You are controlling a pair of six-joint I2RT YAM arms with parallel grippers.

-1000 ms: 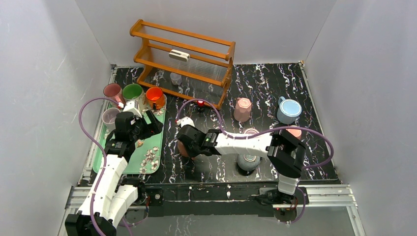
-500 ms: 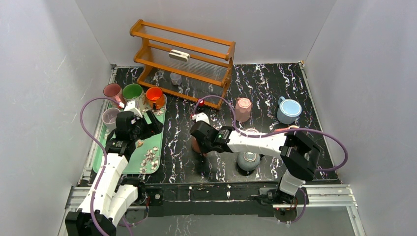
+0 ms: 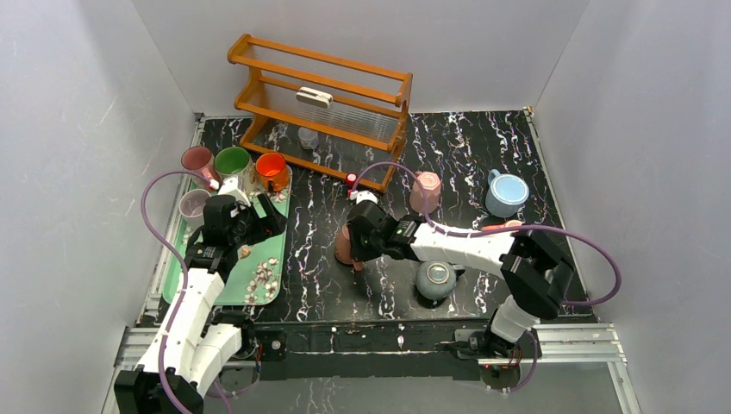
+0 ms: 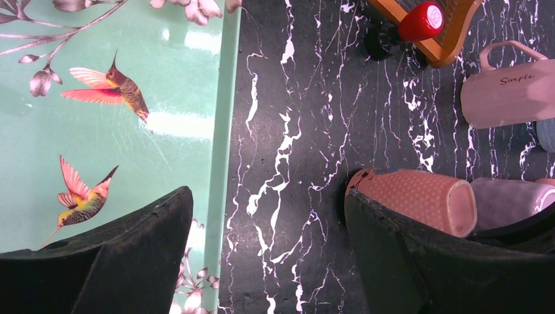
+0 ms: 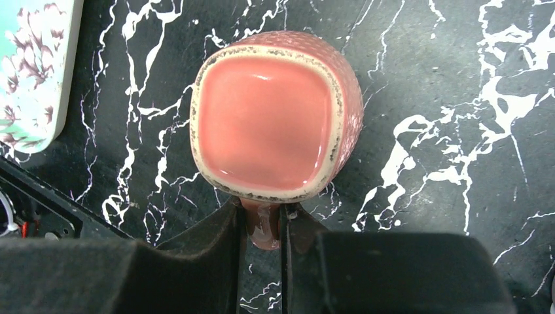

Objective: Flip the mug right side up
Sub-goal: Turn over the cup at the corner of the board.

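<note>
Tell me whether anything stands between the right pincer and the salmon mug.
Nothing visible does: the right pincer is shut on the salmon mug by its handle, with no other object between them.

The squarish salmon-pink ceramic mug (image 5: pixel 275 124) has a dotted outside, glossy pink underside and speckled cream foot ring. The black tabletop (image 3: pixel 483 147) carries white marble veins. The mint-green tray (image 4: pixel 177 85) shows red-winged hummingbirds and flowers.

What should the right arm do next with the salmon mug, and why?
Probably lift the salmon mug higher and turn it right side up, before any release. The right pincer is shut on the handle, the mug's base faces the wrist camera, and whether the rim touches the table is unclear.
</note>
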